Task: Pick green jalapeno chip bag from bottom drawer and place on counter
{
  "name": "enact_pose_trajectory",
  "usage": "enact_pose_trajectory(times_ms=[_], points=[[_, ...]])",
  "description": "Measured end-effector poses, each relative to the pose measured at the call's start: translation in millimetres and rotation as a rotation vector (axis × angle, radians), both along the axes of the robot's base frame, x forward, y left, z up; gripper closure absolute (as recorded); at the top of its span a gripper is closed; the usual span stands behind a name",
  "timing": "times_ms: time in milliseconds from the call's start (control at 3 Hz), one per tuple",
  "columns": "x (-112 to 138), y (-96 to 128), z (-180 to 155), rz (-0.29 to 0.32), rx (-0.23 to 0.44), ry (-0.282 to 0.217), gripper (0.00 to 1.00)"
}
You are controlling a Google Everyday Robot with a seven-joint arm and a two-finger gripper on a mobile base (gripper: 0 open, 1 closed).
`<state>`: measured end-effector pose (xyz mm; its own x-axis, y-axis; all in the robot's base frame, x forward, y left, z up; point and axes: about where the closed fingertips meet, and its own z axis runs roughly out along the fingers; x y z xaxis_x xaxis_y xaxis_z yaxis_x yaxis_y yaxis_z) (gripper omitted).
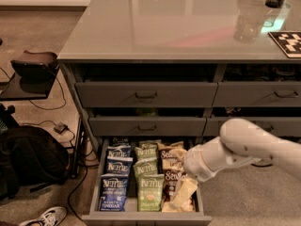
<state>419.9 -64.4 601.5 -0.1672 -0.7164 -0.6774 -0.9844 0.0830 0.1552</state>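
The bottom drawer stands pulled open at the foot of the cabinet. It holds a middle column of green jalapeno chip bags, with dark blue Kettle bags on the left and brown-and-cream Sea Salt bags on the right. My white arm comes in from the right. My gripper hangs low over the right side of the drawer, above the Sea Salt bags and just right of the front green bag. The counter is the glossy pale grey top above.
Two closed drawer fronts with bar handles sit above the open drawer. A clear glass and a checkered tag are on the counter's right. A black side table, a black bag, cables and a shoe are on the floor at left.
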Motion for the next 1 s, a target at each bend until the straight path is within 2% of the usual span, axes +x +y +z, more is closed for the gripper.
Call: enact_pose_trajectory(times_ms=[333,1000], points=[[1.9,13.6,-44.6,-0.039,0.047,0.023,0.0],[12.3,26.9,-121.6,-0.102,0.061,0.053,0.0]])
